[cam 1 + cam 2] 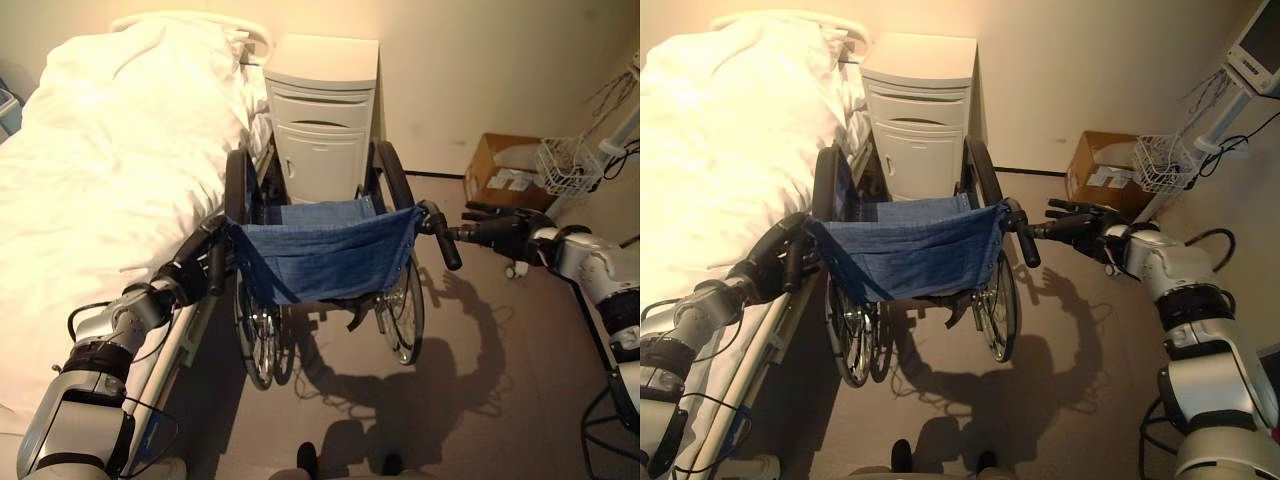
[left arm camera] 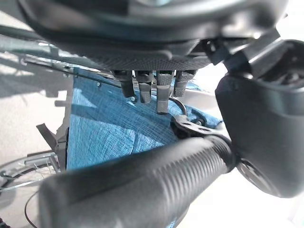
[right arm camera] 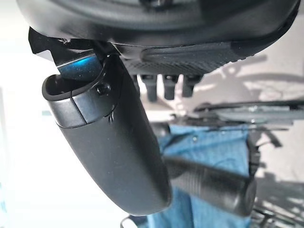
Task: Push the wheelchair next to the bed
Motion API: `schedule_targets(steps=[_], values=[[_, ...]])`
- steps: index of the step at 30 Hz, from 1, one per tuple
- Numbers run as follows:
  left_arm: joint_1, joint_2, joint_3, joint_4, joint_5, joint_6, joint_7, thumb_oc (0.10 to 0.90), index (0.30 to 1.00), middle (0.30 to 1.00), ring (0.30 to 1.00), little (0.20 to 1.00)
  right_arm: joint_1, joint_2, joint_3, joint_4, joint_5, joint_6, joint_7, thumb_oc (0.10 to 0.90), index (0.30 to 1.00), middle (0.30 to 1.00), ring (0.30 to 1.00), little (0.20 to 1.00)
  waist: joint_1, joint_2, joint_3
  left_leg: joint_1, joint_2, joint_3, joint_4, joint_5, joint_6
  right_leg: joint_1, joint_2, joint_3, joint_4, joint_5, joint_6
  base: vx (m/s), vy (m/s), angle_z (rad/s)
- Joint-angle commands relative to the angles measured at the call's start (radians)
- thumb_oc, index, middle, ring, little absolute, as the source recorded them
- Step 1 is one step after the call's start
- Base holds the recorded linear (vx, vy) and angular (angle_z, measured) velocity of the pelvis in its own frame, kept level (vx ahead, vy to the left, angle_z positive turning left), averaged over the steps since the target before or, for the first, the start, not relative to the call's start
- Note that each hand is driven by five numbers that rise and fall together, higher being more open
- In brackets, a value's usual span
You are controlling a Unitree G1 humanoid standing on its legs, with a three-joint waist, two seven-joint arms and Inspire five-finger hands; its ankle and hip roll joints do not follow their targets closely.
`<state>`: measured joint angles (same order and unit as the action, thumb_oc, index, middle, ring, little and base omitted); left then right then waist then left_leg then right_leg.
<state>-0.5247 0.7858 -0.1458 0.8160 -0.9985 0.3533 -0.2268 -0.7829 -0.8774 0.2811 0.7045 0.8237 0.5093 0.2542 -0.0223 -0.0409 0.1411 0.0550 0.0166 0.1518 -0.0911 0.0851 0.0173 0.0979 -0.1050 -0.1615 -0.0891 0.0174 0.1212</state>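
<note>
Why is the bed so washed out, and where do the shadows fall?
Left eye view: strong light bleaches the bed almost featureless; the robot throws a dark shadow on the floor behind the wheelchair. Left wrist view: the handle looms close and soft.

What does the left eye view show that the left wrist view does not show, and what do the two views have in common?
The left eye view alone shows the bed beside the wheelchair, the white cabinet ahead of it, the cardboard box, the wire basket and the right hand at the right push handle.

The left wrist view alone shows, from close, the left hand with straight fingers above the ribbed left push handle.

Both show the blue fabric backrest, that handle and the left hand.
</note>
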Motion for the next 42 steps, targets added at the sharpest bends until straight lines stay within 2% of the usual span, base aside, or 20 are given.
schedule_targets(steps=[1, 3, 4, 8, 9, 11, 15, 17, 19, 20, 22, 24, 27, 28, 29, 31, 32, 35, 37, 42], values=[[-0.062, 0.025, 0.054, 0.078, -0.142, -0.090, -0.077, 0.800, 0.900, 0.900, 0.900, 0.900, -0.057, -0.137, -0.054, 0.036, 0.060, -0.125, 0.048, 0.800, 0.900, 0.900, 0.900, 0.900, 0.004, -0.010, -0.100, 0.080, 0.010, 0.007, 0.004, -0.074, -0.063, 0.010, -0.011, 0.014, 0.008, 0.080, 0.013, -0.01, -0.011, -0.07], [-0.054, 0.018, 0.076, 0.077, -0.263, -0.093, -0.113, 0.800, 0.900, 0.900, 0.900, 0.900, -0.041, -0.163, -0.068, 0.057, 0.043, -0.117, 0.078, 0.800, 0.900, 0.900, 0.900, 0.900, -0.002, -0.012, -0.101, 0.080, 0.011, 0.012, 0.004, -0.075, -0.063, 0.007, -0.011, 0.015, 0.009, 0.081, 0.014, -0.01, -0.008, -0.17], [-0.052, 0.017, 0.079, 0.077, -0.277, -0.093, -0.116, 0.800, 0.900, 0.900, 0.900, 0.900, -0.037, -0.165, -0.070, 0.060, 0.042, -0.118, 0.083, 0.800, 0.900, 0.900, 0.900, 0.900, -0.003, -0.012, -0.101, 0.080, 0.011, 0.013, 0.004, -0.075, -0.063, 0.007, -0.011, 0.016, 0.009, 0.081, 0.014, 0.00, -0.014, -0.15], [-0.006, -0.013, 0.172, 0.045, -0.493, -0.129, -0.187, 0.800, 0.900, 0.900, 0.900, 0.900, 0.057, -0.184, -0.140, 0.101, 0.004, -0.118, 0.145, 0.800, 0.900, 0.900, 0.900, 0.900, -0.008, -0.019, -0.097, 0.084, 0.016, 0.020, 0.004, -0.077, -0.066, 0.006, -0.014, 0.019, 0.010, 0.084, 0.013, 0.01, -0.024, -0.05], [-0.003, -0.013, 0.172, 0.042, -0.494, -0.130, -0.185, 0.800, 0.900, 0.900, 0.900, 0.900, 0.061, -0.184, -0.142, 0.099, 0.002, -0.118, 0.146, 0.800, 0.900, 0.900, 0.900, 0.900, -0.007, -0.019, -0.098, 0.085, 0.016, 0.020, 0.004, -0.077, -0.066, 0.006, -0.014, 0.019, 0.010, 0.084, 0.013, 0.01, -0.025, -0.05], [0.021, -0.028, 0.204, 0.046, -0.496, -0.172, -0.177, 0.800, 0.900, 0.900, 0.900, 0.900, 0.091, -0.171, -0.173, 0.112, 0.000, -0.118, 0.148, 0.800, 0.900, 0.900, 0.900, 0.900, -0.005, -0.022, -0.097, 0.085, 0.016, 0.018, 0.004, -0.079, -0.066, 0.008, -0.014, 0.018, 0.009, 0.083, 0.013, 0.00, 0.000, 0.00], [0.092, -0.078, 0.270, 0.064, -0.515, -0.223, -0.188, 0.800, 0.900, 0.900, 0.900, 0.900, 0.169, -0.119, -0.248, 0.138, 0.033, -0.124, 0.103, 0.800, 0.900, 0.900, 0.900, 0.900, 0.005, -0.026, -0.094, 0.089, 0.016, 0.012, 0.004, -0.085, -0.063, 0.013, -0.017, 0.006, 0.009, 0.077, 0.011, 0.01, -0.022, -0.02], [0.146, -0.143, 0.315, 0.066, -0.606, -0.233, -0.219, 0.800, 0.900, 0.900, 0.900, 0.900, 0.250, -0.056, -0.312, 0.147, 0.018, -0.139, 0.082, 0.800, 0.900, 0.900, 0.900, 0.900, 0.008, -0.027, -0.091, 0.089, 0.015, 0.008, 0.004, -0.090, -0.060, 0.015, -0.017, 0.001, 0.009, 0.074, 0.011, 0.00, -0.017, -0.01], [0.168, -0.168, 0.333, 0.061, -0.646, -0.228, -0.236, 0.800, 0.900, 0.900, 0.900, 0.900, 0.290, -0.027, -0.337, 0.150, -0.006, -0.147, 0.086, 0.800, 0.900, 0.900, 0.900, 0.900, 0.009, -0.028, -0.091, 0.090, 0.015, 0.007, 0.004, -0.091, -0.059, 0.016, -0.018, 0.000, 0.009, 0.073, 0.011, 0.00, 0.000, 0.00], [0.200, -0.225, 0.367, 0.055, -0.697, -0.222, -0.269, 0.800, 0.900, 0.900, 0.900, 0.900, 0.342, 0.026, -0.365, 0.160, -0.037, -0.157, 0.088, 0.800, 0.900, 0.900, 0.900, 0.900, 0.012, -0.030, -0.087, 0.090, 0.014, 0.004, 0.004, -0.092, -0.057, 0.016, -0.018, -0.001, 0.009, 0.072, 0.009, 0.00, 0.000, 0.00], [0.223, -0.261, 0.379, 0.049, -0.708, -0.217, -0.277, 0.800, 0.900, 0.900, 0.900, 0.900, 0.376, 0.058, -0.383, 0.166, -0.060, -0.156, 0.098, 0.800, 0.900, 0.900, 0.900, 0.900, 0.015, -0.032, -0.086, 0.092, 0.014, 0.002, 0.004, -0.093, -0.056, 0.018, -0.019, -0.002, 0.010, 0.071, 0.008, 0.00, 0.000, 0.00], [0.243, -0.302, 0.381, 0.042, -0.648, -0.235, -0.267, 0.800, 0.900, 0.900, 0.900, 0.900, 0.400, 0.101, -0.394, 0.174, -0.079, -0.171, 0.098, 0.800, 0.900, 0.900, 0.900, 0.900, 0.019, -0.034, -0.085, 0.092, 0.014, 0.000, 0.004, -0.093, -0.056, 0.019, -0.019, -0.003, 0.010, 0.071, 0.007, 0.00, 0.000, 0.00], [0.293, -0.368, 0.348, 0.055, -0.433, -0.264, -0.230, 0.800, 0.900, 0.900, 0.900, 0.900, 0.456, 0.201, -0.398, 0.162, -0.073, -0.188, 0.089, 0.800, 0.900, 0.900, 0.900, 0.900, 0.030, -0.033, -0.082, 0.092, 0.013, -0.006, 0.004, -0.094, -0.052, 0.019, -0.020, -0.009, 0.011, 0.071, 0.006, 0.00, 0.000, 0.00], [0.330, -0.394, 0.312, 0.086, -0.284, -0.303, -0.208, 0.800, 0.900, 0.900, 0.900, 0.900, 0.497, 0.261, -0.391, 0.159, -0.079, -0.237, 0.091, 0.800, 0.900, 0.900, 0.900, 0.900, 0.036, -0.028, -0.081, 0.090, 0.012, -0.009, 0.004, -0.093, -0.048, 0.016, -0.021, -0.011, 0.012, 0.073, 0.005, 0.00, 0.000, 0.00], [0.352, -0.405, 0.289, 0.115, -0.219, -0.321, -0.205, 0.800, 0.900, 0.900, 0.900, 0.900, 0.523, 0.301, -0.382, 0.159, -0.074, -0.297, 0.079, 0.800, 0.900, 0.900, 0.900, 0.900, 0.040, -0.023, -0.081, 0.090, 0.010, -0.013, 0.004, -0.093, -0.044, 0.016, -0.021, -0.012, 0.012, 0.073, 0.004, 0.00, 0.000, 0.00], [0.365, -0.413, 0.277, 0.134, -0.173, -0.337, -0.205, 0.800, 0.900, 0.900, 0.900, 0.900, 0.541, 0.329, -0.376, 0.162, -0.077, -0.342, 0.070, 0.800, 0.900, 0.900, 0.900, 0.900, 0.042, -0.020, -0.082, 0.090, 0.008, -0.016, 0.004, -0.093, -0.042, 0.015, -0.021, -0.012, 0.012, 0.073, 0.004, 0.00, 0.000, 0.00], [0.384, -0.433, 0.265, 0.168, -0.116, -0.351, -0.201, 0.800, 0.900, 0.900, 0.900, 0.900, 0.566, 0.379, -0.363, 0.181, -0.114, -0.405, 0.063, 0.800, 0.900, 0.900, 0.900, 0.900, 0.045, -0.013, -0.082, 0.090, 0.007, -0.019, 0.004, -0.094, -0.038, 0.015, -0.020, -0.012, 0.012, 0.072, 0.003, 0.00, 0.000, 0.00], [0.414, -0.484, 0.235, 0.229, -0.033, -0.414, -0.190, 0.800, 0.900, 0.900, 0.900, 0.900, 0.603, 0.490, -0.313, 0.234, -0.160, -0.522, 0.042, 0.800, 0.900, 0.900, 0.900, 0.900, 0.049, -0.001, -0.083, 0.091, 0.002, -0.026, 0.004, -0.094, -0.032, 0.016, -0.019, -0.005, 0.012, 0.070, -0.001, 0.01, 0.011, 0.00], [0.430, -0.510, 0.216, 0.244, 0.049, -0.454, -0.170, 0.800, 0.900, 0.900, 0.900, 0.900, 0.625, 0.555, -0.275, 0.249, -0.172, -0.571, 0.027, 0.800, 0.900, 0.900, 0.900, 0.900, 0.052, 0.002, -0.082, 0.092, -0.001, -0.031, 0.004, -0.095, -0.029, 0.017, -0.018, -0.003, 0.012, 0.070, -0.003, 0.00, 0.000, 0.00], [0.468, -0.566, 0.135, 0.248, 0.214, -0.510, -0.110, 0.800, 0.900, 0.900, 0.900, 0.900, 0.668, 0.675, -0.205, 0.230, -0.125, -0.629, -0.006, 0.800, 0.900, 0.900, 0.900, 0.900, 0.053, 0.007, -0.076, 0.088, -0.007, -0.039, 0.004, -0.091, -0.024, 0.014, -0.016, 0.002, 0.015, 0.071, -0.009, 0.00, 0.003, 0.01]])
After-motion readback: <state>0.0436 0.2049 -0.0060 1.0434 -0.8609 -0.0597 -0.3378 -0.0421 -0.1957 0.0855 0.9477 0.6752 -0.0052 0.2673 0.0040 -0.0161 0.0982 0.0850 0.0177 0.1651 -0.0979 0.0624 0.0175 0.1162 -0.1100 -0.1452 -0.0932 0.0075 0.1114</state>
